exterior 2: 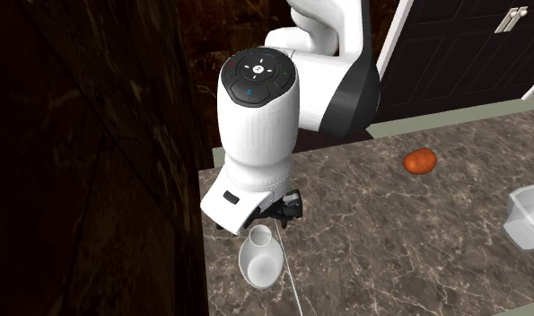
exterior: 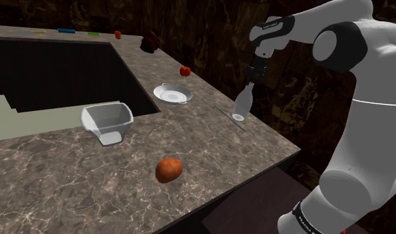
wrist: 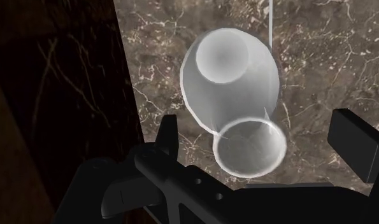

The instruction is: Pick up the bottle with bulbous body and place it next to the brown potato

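A white bottle with a bulbous body (exterior: 241, 104) stands near the counter's edge on the shoulder view's right. My black gripper (exterior: 251, 78) hangs just above it, open. In the wrist view the bottle's open mouth (wrist: 250, 146) lies between the two fingers (wrist: 167, 132), with a gap on each side; the round body (wrist: 229, 76) shows beyond it. The second exterior view has the bottle (exterior 2: 260, 258) just below the gripper (exterior 2: 283, 212). The brown potato (exterior: 168, 169) lies toward the counter's front, well apart from the bottle, and shows as an orange-brown lump (exterior 2: 419, 161).
A white plate (exterior: 172, 94) and a red apple (exterior: 185, 70) sit beyond the bottle. A white tub (exterior: 107, 121) stands by the dark sunken opening (exterior: 56, 73). A thin pale rod (exterior: 227, 116) lies beside the bottle. A dark wall (exterior 2: 94, 153) borders the counter.
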You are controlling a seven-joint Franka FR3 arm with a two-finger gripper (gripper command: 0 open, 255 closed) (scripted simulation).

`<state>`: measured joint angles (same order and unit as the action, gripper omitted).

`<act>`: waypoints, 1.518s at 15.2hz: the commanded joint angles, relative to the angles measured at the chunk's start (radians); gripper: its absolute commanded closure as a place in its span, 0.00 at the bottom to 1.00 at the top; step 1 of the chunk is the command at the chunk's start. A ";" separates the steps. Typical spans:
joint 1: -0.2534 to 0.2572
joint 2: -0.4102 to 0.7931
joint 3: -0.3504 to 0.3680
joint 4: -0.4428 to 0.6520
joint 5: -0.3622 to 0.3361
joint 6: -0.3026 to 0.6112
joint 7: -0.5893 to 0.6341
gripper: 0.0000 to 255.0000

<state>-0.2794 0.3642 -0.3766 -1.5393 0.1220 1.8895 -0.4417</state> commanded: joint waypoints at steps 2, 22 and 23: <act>-0.001 0.012 0.002 -0.021 0.005 0.033 -0.003 0.00; -0.001 0.020 0.004 -0.045 0.009 0.064 -0.005 1.00; -0.001 0.017 0.003 -0.036 0.007 0.052 -0.004 1.00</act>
<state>-0.2799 0.3822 -0.3728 -1.5792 0.1304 1.9469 -0.4463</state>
